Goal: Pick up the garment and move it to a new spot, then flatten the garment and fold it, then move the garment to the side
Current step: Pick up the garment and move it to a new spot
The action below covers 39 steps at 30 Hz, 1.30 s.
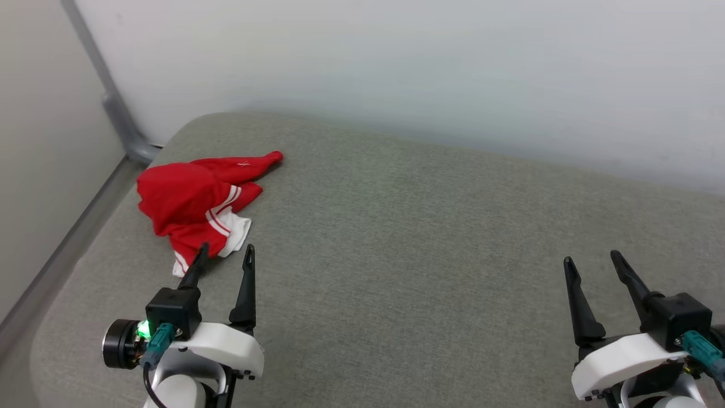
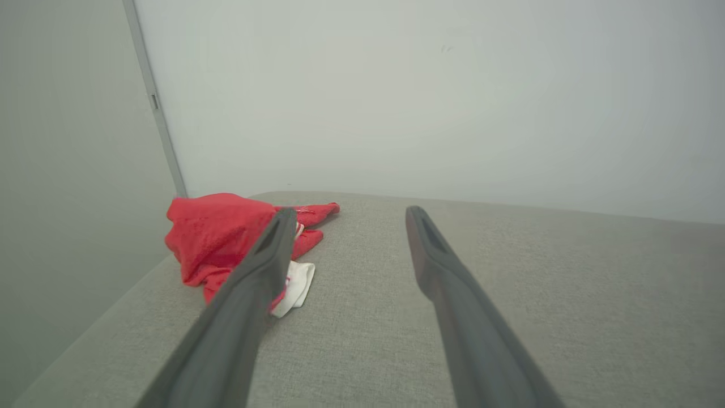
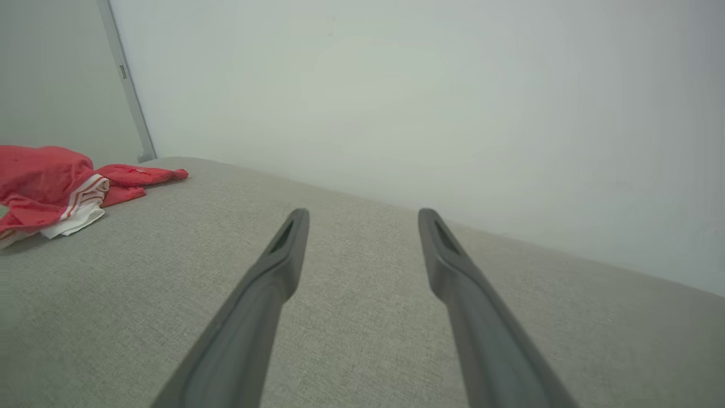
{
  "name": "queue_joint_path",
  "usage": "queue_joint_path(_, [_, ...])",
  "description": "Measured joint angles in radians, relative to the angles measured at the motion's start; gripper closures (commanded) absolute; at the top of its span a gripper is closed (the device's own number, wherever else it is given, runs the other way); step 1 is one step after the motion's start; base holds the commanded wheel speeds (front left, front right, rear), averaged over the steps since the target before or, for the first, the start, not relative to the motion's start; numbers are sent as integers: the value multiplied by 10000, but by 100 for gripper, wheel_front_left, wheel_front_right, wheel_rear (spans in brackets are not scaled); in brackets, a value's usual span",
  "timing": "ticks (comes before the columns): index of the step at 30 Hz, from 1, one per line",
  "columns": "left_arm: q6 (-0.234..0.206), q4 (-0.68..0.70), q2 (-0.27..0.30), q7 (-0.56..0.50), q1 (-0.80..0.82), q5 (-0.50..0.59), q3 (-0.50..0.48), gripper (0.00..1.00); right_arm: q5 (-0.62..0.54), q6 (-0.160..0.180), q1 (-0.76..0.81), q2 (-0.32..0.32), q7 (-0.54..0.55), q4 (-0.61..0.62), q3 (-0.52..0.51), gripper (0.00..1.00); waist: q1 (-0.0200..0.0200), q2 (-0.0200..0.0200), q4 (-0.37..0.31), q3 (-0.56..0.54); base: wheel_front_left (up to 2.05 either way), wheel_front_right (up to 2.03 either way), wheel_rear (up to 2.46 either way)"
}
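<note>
The garment (image 1: 192, 201) lies crumpled in a red heap near the far left corner of the grey fabric surface, with a white sleeve and red-and-white striped trim showing at its near side. It also appears in the left wrist view as the garment (image 2: 218, 241) and at the left edge of the right wrist view as the garment (image 3: 51, 187). My left gripper (image 1: 225, 252) stands open just in front of it, its left fingertip over the garment's near edge, nothing between the fingers. My right gripper (image 1: 592, 259) is open at the lower right, far from the garment.
A grey fabric surface (image 1: 408, 255) with rounded corners carries everything. A pale wall (image 1: 425, 68) rises behind it, and a grey rail (image 1: 113, 107) runs down the left corner beside the surface's left edge.
</note>
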<state>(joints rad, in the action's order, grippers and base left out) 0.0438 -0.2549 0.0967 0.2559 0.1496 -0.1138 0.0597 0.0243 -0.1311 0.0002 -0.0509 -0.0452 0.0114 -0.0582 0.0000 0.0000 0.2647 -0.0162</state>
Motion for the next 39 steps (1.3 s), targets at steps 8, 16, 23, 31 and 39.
queue_joint_path(8, [0,-98,-35,69,-23,127,-249,0,-50,0,-115,4,-119,-52,148,0,0,0,1099,-43,0,0,0])
queue_joint_path(16, [0,-186,-8,71,-20,98,-500,0,38,0,-271,2,-159,-194,171,0,0,0,1583,95,0,0,0])
queue_joint_path(23, [228,-706,196,71,871,-197,-642,0,-236,0,-654,6,88,71,174,0,0,0,1565,631,0,0,0])
queue_joint_path(31, [711,-1753,836,-1413,3314,-1009,-523,0,-736,0,-1239,6,658,809,-8,0,1,0,1161,1835,0,0,0])
queue_joint_path(39, [853,-2938,2422,-4723,5549,-2086,-173,0,-901,0,-1819,6,949,1394,-59,0,2,0,442,3252,0,0,0])
